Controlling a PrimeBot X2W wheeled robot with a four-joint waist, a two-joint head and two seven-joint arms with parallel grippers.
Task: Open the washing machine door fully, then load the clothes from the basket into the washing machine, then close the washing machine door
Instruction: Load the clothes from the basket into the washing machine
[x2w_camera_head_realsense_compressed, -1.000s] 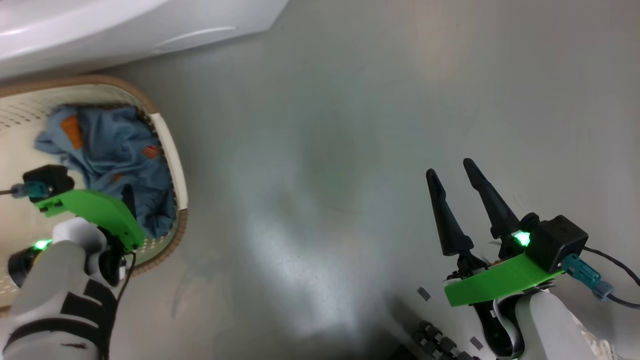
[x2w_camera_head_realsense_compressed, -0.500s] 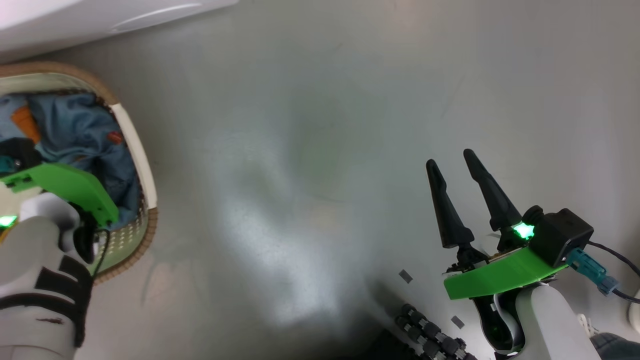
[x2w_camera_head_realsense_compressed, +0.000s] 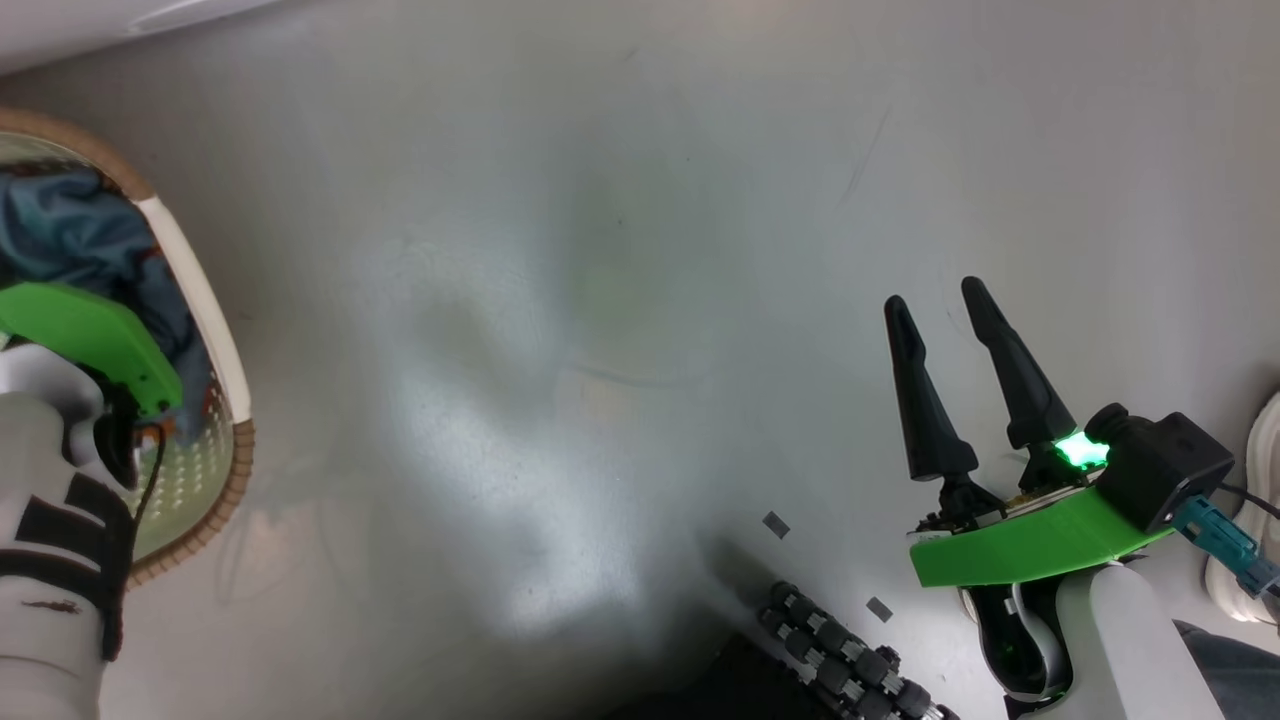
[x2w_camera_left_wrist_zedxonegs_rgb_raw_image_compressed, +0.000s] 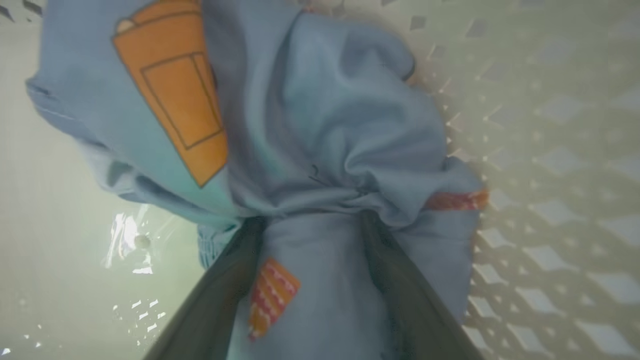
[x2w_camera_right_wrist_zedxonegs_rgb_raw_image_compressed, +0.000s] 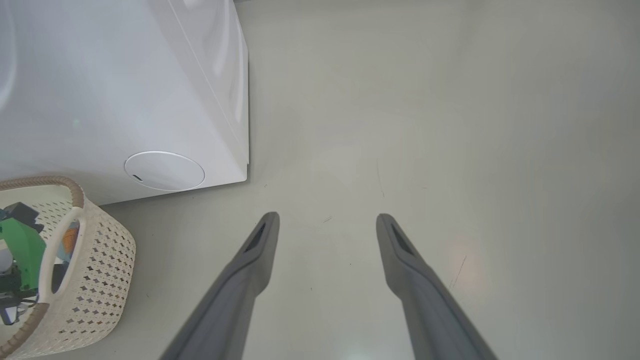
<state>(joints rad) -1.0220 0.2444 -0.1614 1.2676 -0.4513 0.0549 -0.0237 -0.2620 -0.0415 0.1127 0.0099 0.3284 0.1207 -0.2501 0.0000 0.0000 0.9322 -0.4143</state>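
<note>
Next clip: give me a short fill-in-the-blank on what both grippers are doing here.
1. The left gripper is closing on a light ___ garment with orange prints.
2. The right gripper is ___, holding nothing, above bare floor.
3. The basket has a ___ woven-look rim.
Missing words: blue; open; brown.

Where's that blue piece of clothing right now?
The blue garment lies in the basket at the head view's left edge, beside the washing machine, bunched between the left claw's open fingers.
</note>
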